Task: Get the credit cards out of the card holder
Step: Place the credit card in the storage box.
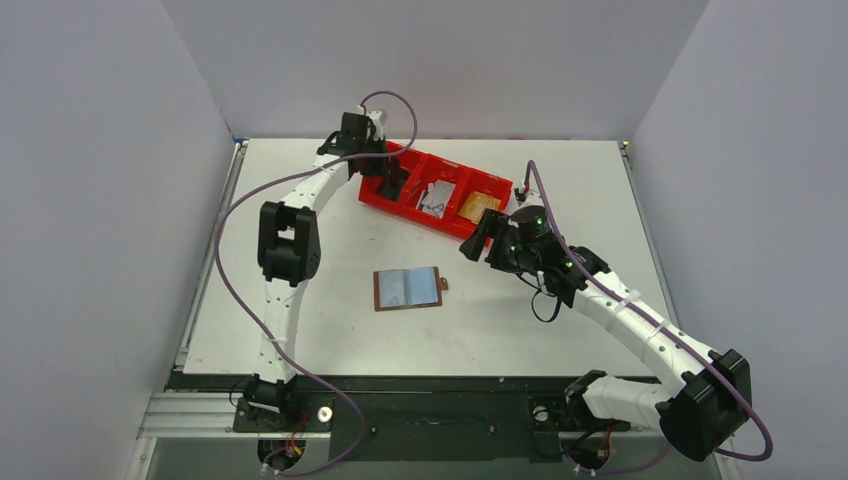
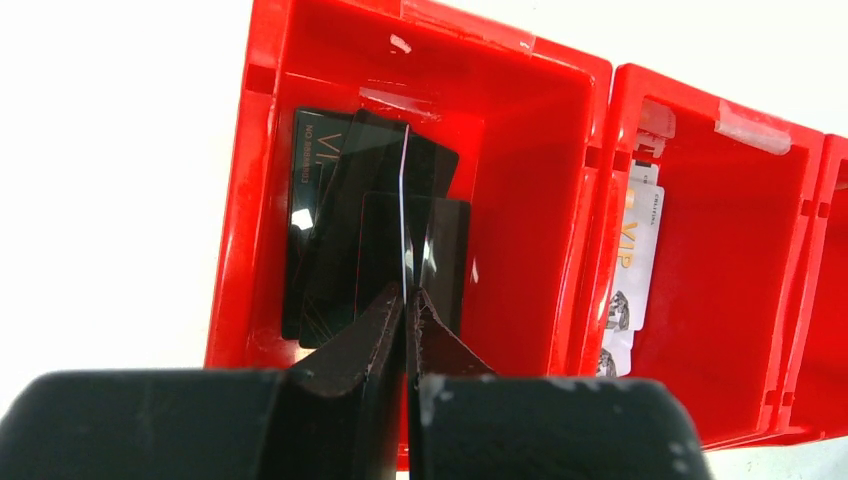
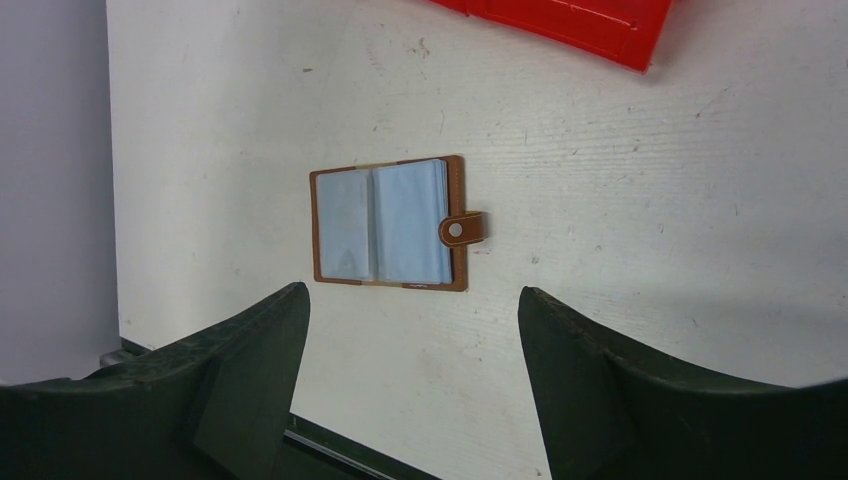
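The brown card holder (image 1: 407,289) lies open on the table, showing light blue sleeves and a snap tab; it also shows in the right wrist view (image 3: 385,223). My left gripper (image 2: 408,295) is shut on a thin card (image 2: 407,200), seen edge-on and held upright over the left compartment of the red tray (image 2: 520,200). Dark cards (image 2: 320,220) lie in that compartment. A tan-gold card (image 1: 480,206) lies in the tray's right compartment. My right gripper (image 3: 412,292) is open and empty above the table, right of the holder.
The red tray (image 1: 410,213) stands at the back centre, with white VIP cards (image 2: 635,260) in its middle compartment. My left gripper (image 1: 390,180) hangs over its left end, my right gripper (image 1: 483,238) near its right end. Grey walls enclose the table.
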Controlling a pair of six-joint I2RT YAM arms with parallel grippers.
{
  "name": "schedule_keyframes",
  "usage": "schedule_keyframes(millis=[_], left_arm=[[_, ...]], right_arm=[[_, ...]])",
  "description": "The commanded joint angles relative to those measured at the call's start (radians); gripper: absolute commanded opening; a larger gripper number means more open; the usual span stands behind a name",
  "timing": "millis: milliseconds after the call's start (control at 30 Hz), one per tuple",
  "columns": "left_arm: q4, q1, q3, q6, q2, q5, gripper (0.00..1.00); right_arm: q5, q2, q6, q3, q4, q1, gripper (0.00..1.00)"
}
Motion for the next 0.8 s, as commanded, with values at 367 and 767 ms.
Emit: schedule_keyframes(millis=[367, 767], left_arm=[[-0.059, -0.008, 0.134, 0.043, -0.006, 0.007, 0.44], [-0.091, -0.010, 0.143, 0.069, -0.108, -0.060, 0.53]], right_arm=[[0.018, -0.002, -0.014, 0.023, 0.002, -0.002, 0.72], [0.021, 0.005, -0.014, 0.019, 0.008, -0.001, 0.72]])
